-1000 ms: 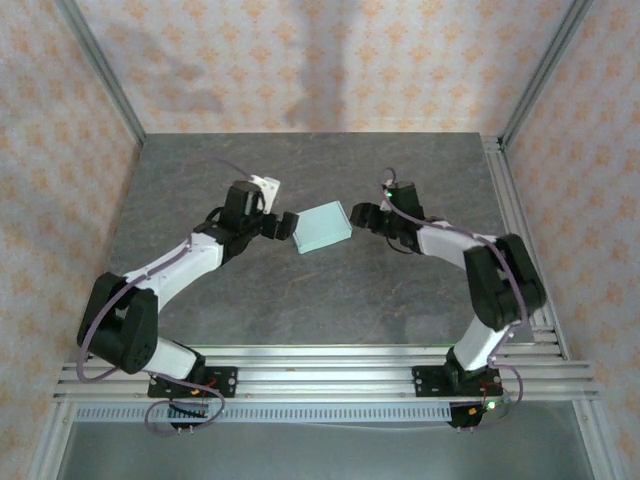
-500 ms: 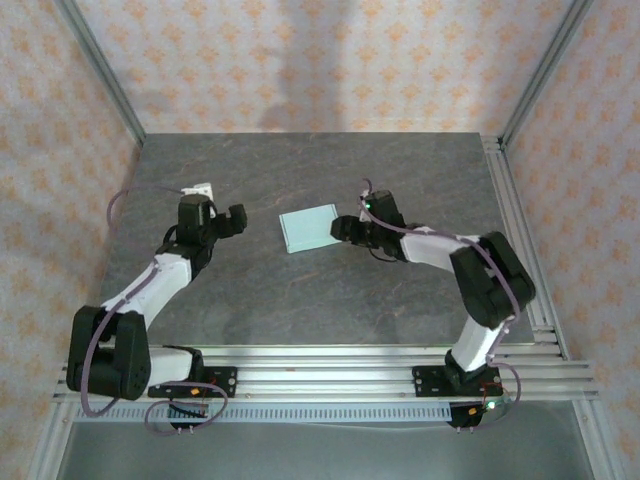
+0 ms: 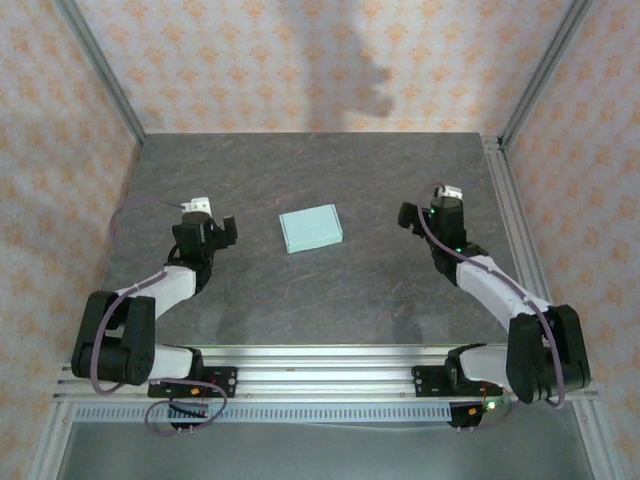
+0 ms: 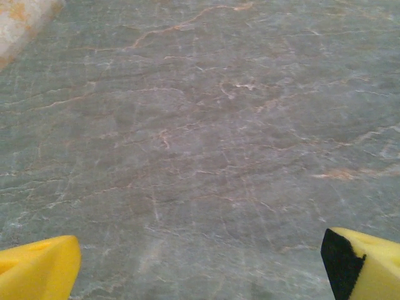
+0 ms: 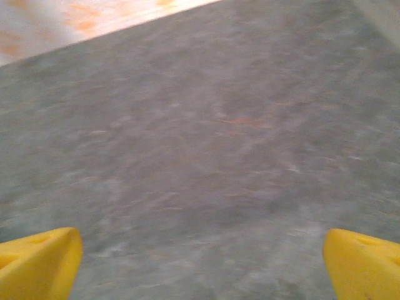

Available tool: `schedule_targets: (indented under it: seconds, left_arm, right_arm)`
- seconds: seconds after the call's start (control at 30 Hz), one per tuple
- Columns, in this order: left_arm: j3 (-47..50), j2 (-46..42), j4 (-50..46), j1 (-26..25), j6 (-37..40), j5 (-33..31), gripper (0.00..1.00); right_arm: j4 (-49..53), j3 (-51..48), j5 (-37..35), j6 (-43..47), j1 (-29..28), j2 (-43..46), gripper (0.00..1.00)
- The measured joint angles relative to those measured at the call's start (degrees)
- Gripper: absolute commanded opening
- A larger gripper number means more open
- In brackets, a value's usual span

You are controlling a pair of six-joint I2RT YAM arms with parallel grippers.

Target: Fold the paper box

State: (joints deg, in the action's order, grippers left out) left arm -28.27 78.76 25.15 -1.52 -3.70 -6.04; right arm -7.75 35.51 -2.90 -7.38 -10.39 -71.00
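The paper box [image 3: 311, 228], a small shallow mint-blue rectangle, lies alone on the grey table between the two arms. My left gripper [image 3: 222, 230] sits well to its left, open and holding nothing. My right gripper [image 3: 410, 214] sits well to its right, also open and holding nothing. In the left wrist view the yellow fingertips [image 4: 39, 270] stand far apart over bare table. The right wrist view has its yellow fingertips [image 5: 37, 261] spread just as wide over blurred table surface.
The grey marbled table [image 3: 320, 170] is enclosed by patterned walls and aluminium frame posts [image 3: 100, 70]. A metal rail [image 3: 515, 215] runs along the right edge, and more rails [image 3: 320, 365] cross the near edge by the arm bases.
Both grippers have let go of the box and pulled back outward, left arm to the left, right arm to the right. The box has settled flat on the table.
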Motion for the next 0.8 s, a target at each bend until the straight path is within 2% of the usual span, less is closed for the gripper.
schedule_targets:
  seconds: [0.13,0.23,0.3,0.47,0.8]
  left_arm:
    - [0.6,2.7,4.8,1.4,0.7,1.2,1.0]
    - [0.7,5.3,6.7,1.2,1.4,2.6,1.0]
    - [0.7,5.6,7.0,1.1,1.7,2.9,1.0]
    - [0.7,5.6,8.3,0.8,2.3,2.8,1.0]
    - [0.7,5.6,9.0,0.1,2.7,2.8,1.0]
  right_arm:
    - [-5.7,-5.2,-4.2,4.0,3.1,-0.1,1.0]
    - [-13.6,-8.3,-5.7,6.8,4.4,-3.0,0.99]
    - [-21.5,-10.7,-5.7,8.1,5.6,-7.2,1.0]
    - [-32.8,-12.1,-2.6,9.2,8.0,-17.3,1.0]
    - [-39.8,-12.9,0.0,9.2,8.7,-17.9,0.99]
